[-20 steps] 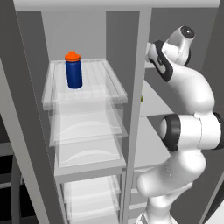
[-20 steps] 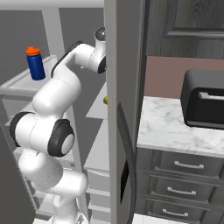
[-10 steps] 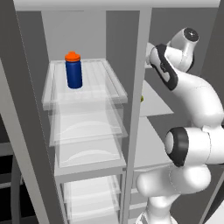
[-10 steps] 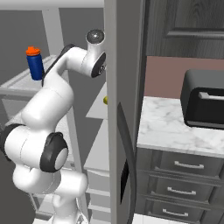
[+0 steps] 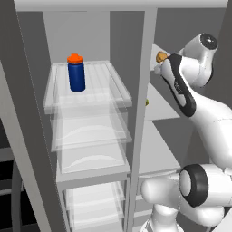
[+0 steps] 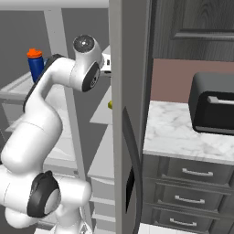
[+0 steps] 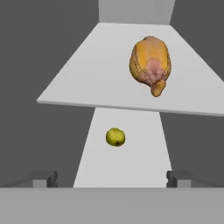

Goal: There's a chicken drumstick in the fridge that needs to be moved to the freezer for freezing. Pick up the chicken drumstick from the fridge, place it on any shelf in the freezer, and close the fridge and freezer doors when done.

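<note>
The chicken drumstick (image 7: 150,63) lies on the upper opaque light-grey shelf (image 7: 87,83) of the freezer (image 5: 181,131), resting flat with its tapered end toward the shelf's front edge and set toward one side of the slab. In the left base view the chicken drumstick (image 5: 160,57) shows as a small golden lump just beside the arm's wrist, at the top of the narrow compartment.

The end effector (image 7: 111,179) hangs in front of that shelf, apart from the drumstick; its two dark fingertips (image 7: 45,179) stand wide apart with nothing between them, so it is open and empty.

On the shelf below the drumstick's shelf sits a small yellow-green item (image 7: 115,137), near the middle of that lower slab and well apart from the drumstick.

To the left of the freezer, the fridge (image 5: 86,136) stands open, and a blue bottle (image 5: 76,72) with an orange cap stands upright on its top clear glass shelf (image 5: 88,93).

In the right base view the freezer door (image 6: 128,114) stands open edge-on beside the arm, and beyond it a dark toaster (image 6: 212,109) sits on the marble table (image 6: 183,135).
</note>
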Motion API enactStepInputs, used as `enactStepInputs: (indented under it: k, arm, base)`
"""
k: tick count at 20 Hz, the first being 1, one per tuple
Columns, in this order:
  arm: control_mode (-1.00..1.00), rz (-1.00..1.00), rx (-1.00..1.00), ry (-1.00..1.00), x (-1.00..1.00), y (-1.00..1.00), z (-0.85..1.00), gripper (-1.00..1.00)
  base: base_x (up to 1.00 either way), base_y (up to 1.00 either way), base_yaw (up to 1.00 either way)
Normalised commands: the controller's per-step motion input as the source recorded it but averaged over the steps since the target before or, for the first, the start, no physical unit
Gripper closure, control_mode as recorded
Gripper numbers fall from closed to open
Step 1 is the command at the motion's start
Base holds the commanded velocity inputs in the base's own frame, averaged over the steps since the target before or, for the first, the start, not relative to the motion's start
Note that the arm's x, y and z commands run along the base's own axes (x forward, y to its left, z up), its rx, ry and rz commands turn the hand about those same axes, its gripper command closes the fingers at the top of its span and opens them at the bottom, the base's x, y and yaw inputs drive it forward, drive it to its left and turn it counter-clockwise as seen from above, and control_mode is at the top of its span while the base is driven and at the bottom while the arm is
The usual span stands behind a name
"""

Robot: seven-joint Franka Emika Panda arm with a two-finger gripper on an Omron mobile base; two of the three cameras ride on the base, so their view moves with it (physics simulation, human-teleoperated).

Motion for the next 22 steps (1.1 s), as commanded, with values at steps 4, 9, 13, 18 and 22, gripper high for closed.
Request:
enactStepInputs:
  k: [4, 9, 13, 18, 22]
  arm:
    - [-1.0, 0.0, 0.03, 0.0, -1.0, 0.54, 0.0, -1.0]
    - [-1.0, 0.0, -0.01, 0.0, -0.99, 0.26, 0.0, -1.0]
    - [-1.0, -0.02, -0.06, 0.1, -0.92, 0.16, 0.18, -1.0]
    - [-1.0, 0.0, 0.0, 0.01, -0.73, 0.11, 0.03, -1.0]
    - [-1.0, 0.0, 0.0, 0.0, -0.46, 0.0, -0.04, -1.0]
  base:
    - [0.0, 0.0, 0.0]
    - [0.0, 0.0, 0.0]
    - [0.0, 0.0, 0.0]
    - [0.0, 0.0, 0.0]
    - [0.0, 0.0, 0.0]
